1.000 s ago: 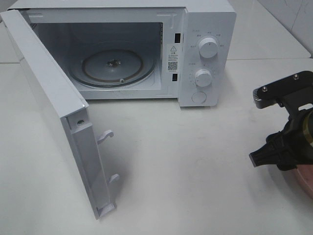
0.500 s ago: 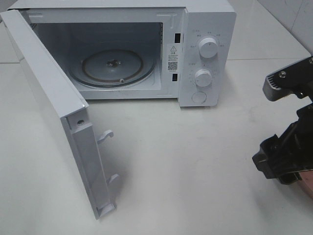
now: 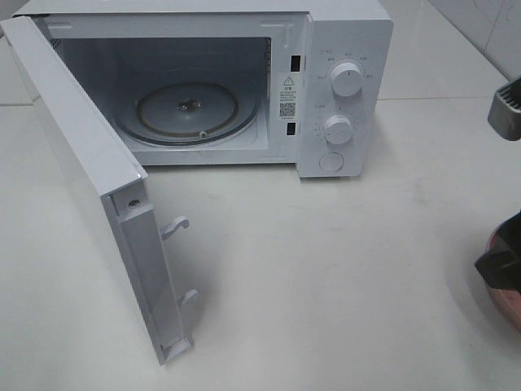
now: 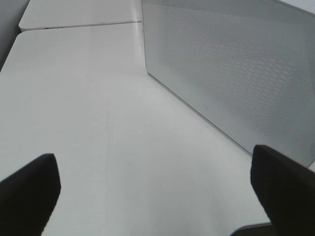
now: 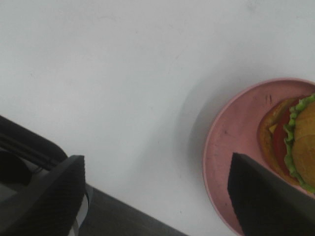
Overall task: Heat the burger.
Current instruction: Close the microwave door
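Note:
The burger, with green lettuce, red tomato and a brown bun, lies on a round pink plate in the right wrist view; the frame edge cuts part of it off. My right gripper is open and empty above the table, one finger over the plate's rim. In the exterior high view only the plate's edge and a bit of the right arm show at the far right. My left gripper is open and empty beside the outer face of the microwave door.
The white microwave stands at the back with its door swung open to the left. The glass turntable inside is bare. The table is white.
My right arm has moved right, almost out of the exterior high view, and more of the pink plate's edge shows. The microwave and its door have not moved.

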Controlling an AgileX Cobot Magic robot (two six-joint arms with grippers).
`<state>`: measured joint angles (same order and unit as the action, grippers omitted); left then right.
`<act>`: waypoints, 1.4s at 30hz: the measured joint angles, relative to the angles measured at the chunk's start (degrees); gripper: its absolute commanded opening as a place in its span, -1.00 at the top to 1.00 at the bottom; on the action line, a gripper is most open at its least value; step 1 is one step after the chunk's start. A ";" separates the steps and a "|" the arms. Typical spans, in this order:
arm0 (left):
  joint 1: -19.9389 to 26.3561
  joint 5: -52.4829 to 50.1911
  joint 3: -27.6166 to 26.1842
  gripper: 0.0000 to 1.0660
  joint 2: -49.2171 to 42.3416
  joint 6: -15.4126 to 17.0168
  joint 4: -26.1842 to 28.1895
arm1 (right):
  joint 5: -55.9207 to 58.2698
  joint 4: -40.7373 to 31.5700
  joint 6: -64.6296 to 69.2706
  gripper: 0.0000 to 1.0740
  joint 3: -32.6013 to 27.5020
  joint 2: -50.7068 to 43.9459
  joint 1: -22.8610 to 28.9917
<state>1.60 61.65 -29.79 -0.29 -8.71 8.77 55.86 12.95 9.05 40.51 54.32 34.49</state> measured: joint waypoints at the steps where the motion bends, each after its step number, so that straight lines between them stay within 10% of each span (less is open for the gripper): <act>1: 0.00 0.00 0.00 -0.83 0.00 0.00 0.00 | 1.20 -0.52 -0.74 -0.42 0.23 0.00 0.00; 15: 0.00 0.00 0.00 -0.83 0.00 0.00 0.00 | 7.10 -3.04 -4.35 -0.42 0.40 -9.11 0.00; 42: 0.00 0.00 0.00 -0.83 0.00 0.00 0.00 | 9.80 -6.88 -7.85 -0.42 -0.69 -45.95 -24.29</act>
<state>1.60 61.65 -29.79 -0.29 -8.71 8.77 65.66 6.07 1.20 39.82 8.37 10.20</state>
